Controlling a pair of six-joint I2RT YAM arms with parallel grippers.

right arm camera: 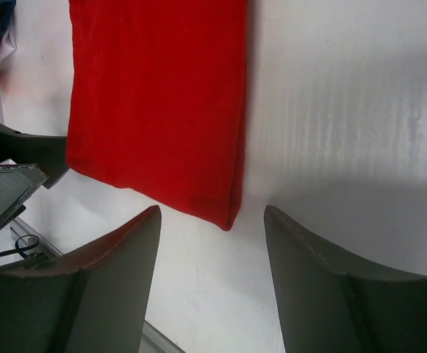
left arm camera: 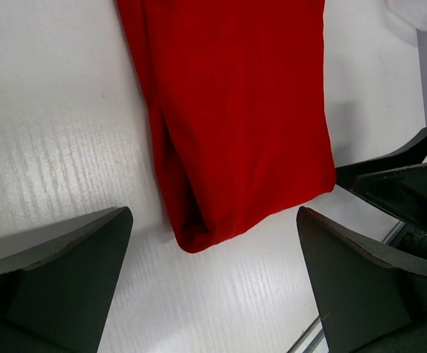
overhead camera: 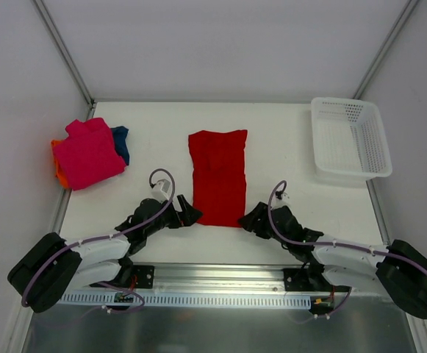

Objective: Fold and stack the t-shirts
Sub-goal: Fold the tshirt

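Note:
A bright red t-shirt [overhead camera: 218,175] lies flat in a long folded strip at the table's middle; it also shows in the left wrist view [left arm camera: 235,110] and the right wrist view [right arm camera: 158,103]. My left gripper [overhead camera: 189,215] is open and empty just short of the strip's near left corner [left arm camera: 191,239]. My right gripper [overhead camera: 248,218] is open and empty just short of its near right corner [right arm camera: 228,217]. A folded magenta-pink t-shirt [overhead camera: 88,153] lies on top of an orange one [overhead camera: 59,170] and a dark blue one [overhead camera: 121,143] at the far left.
A white plastic mesh basket [overhead camera: 349,138] stands at the far right. A metal rail [overhead camera: 220,283] runs along the near edge by the arm bases. White walls close in the table's sides and back.

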